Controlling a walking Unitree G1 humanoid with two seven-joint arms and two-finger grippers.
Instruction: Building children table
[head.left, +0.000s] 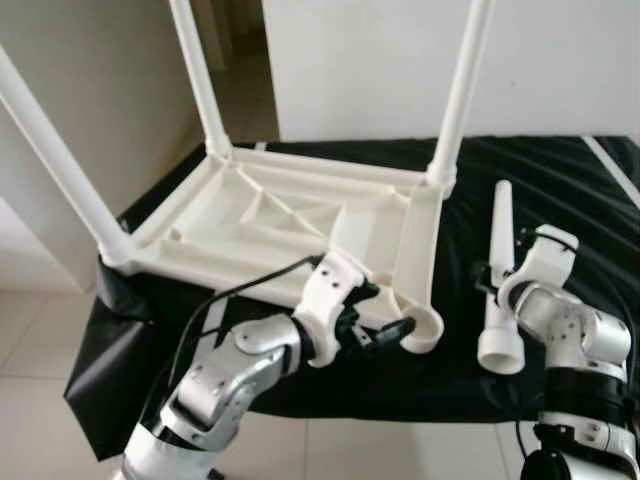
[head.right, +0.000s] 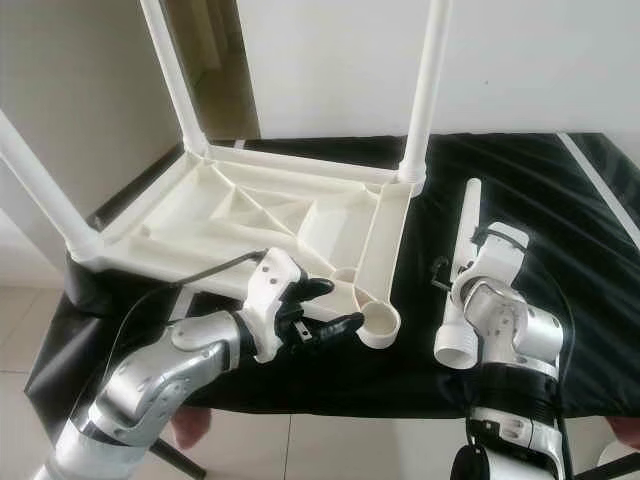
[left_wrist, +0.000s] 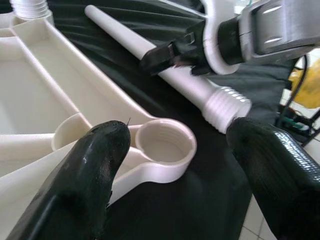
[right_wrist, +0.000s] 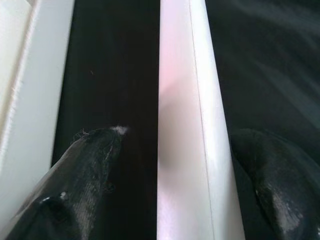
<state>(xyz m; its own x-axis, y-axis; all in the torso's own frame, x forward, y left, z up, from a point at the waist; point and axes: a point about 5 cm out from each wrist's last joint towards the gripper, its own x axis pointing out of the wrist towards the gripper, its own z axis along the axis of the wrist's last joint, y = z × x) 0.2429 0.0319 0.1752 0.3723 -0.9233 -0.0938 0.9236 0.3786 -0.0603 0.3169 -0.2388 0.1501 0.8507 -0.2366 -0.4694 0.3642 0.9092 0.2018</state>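
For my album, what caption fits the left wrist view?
Open left gripper frames the table's empty socket while the right gripper straddles the last leg.

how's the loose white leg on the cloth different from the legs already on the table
The loose leg lies flat on the black cloth, unattached, between the right gripper's fingers. The fitted legs stand upright, fixed in the upturned table's corner sockets. All are white tapered plastic tubes.

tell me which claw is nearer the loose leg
Right. The right claw straddles the loose leg, one finger on each side. The left claw sits open at the empty corner socket, with dark cloth between it and the leg.
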